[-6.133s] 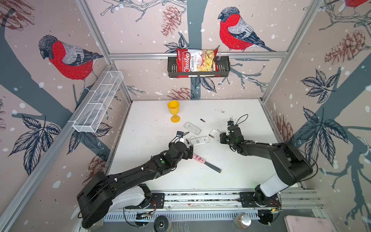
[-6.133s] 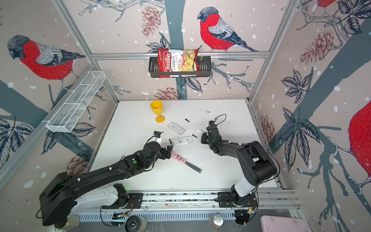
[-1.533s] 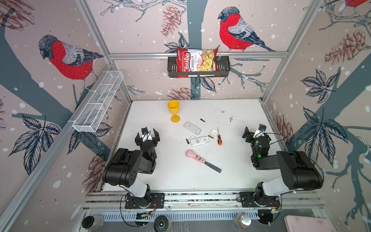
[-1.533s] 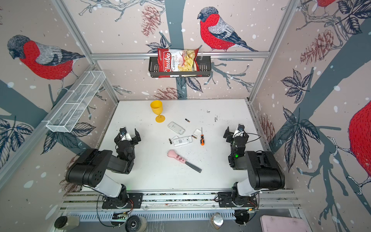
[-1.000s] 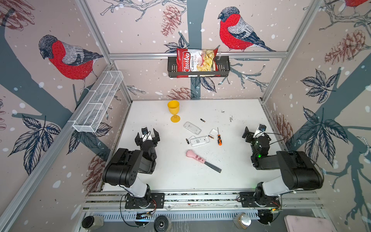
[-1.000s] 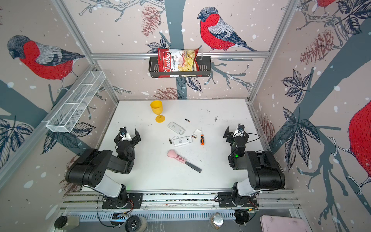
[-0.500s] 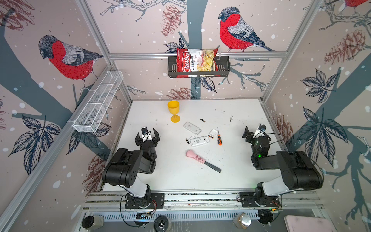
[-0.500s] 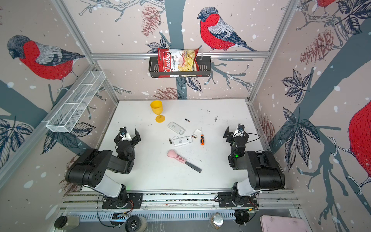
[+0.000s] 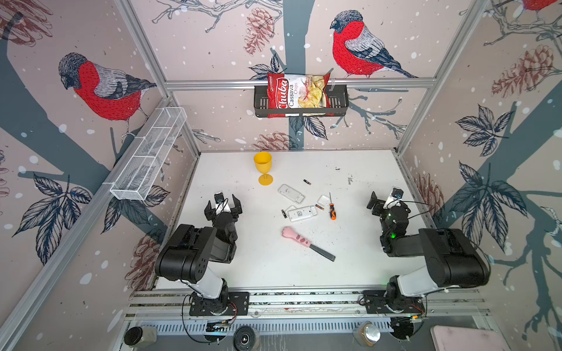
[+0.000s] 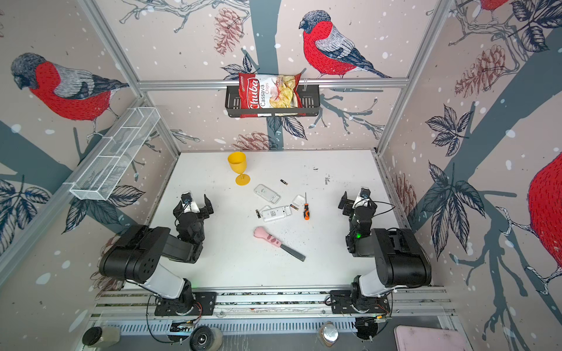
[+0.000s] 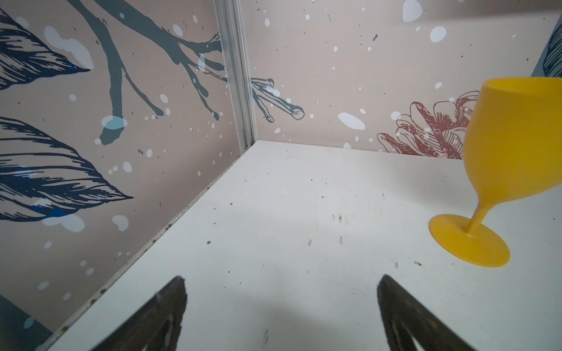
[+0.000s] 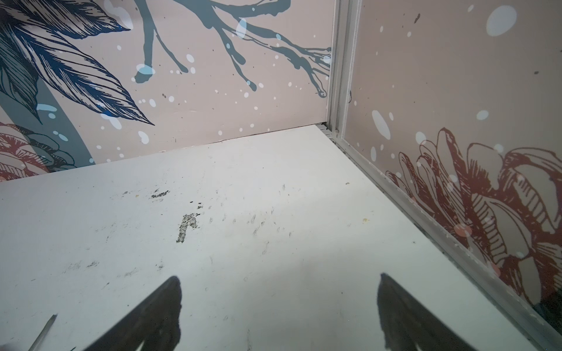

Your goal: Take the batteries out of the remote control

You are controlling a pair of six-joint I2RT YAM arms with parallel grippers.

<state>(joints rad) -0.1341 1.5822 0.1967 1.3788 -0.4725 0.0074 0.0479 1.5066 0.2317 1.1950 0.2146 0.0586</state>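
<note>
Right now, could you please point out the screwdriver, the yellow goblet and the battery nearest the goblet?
screwdriver [image 9: 332,210]: in a top view, on its orange-and-black handle.
yellow goblet [image 9: 263,164]: in a top view, on its bowl.
battery nearest the goblet [image 9: 307,182]: in a top view, on the middle of its body.

Left arm, black jointed links on a white base segment: folded tight over its own base, elbow low, wrist pointing forward. My left gripper, black two-finger parallel type, sits level with its jaws spread wide. In the left wrist view both dark fingers show, well apart.

Right arm, same build: folded likewise, well apart from the left. My right gripper faces the same way, jaws spread equally wide.
</note>
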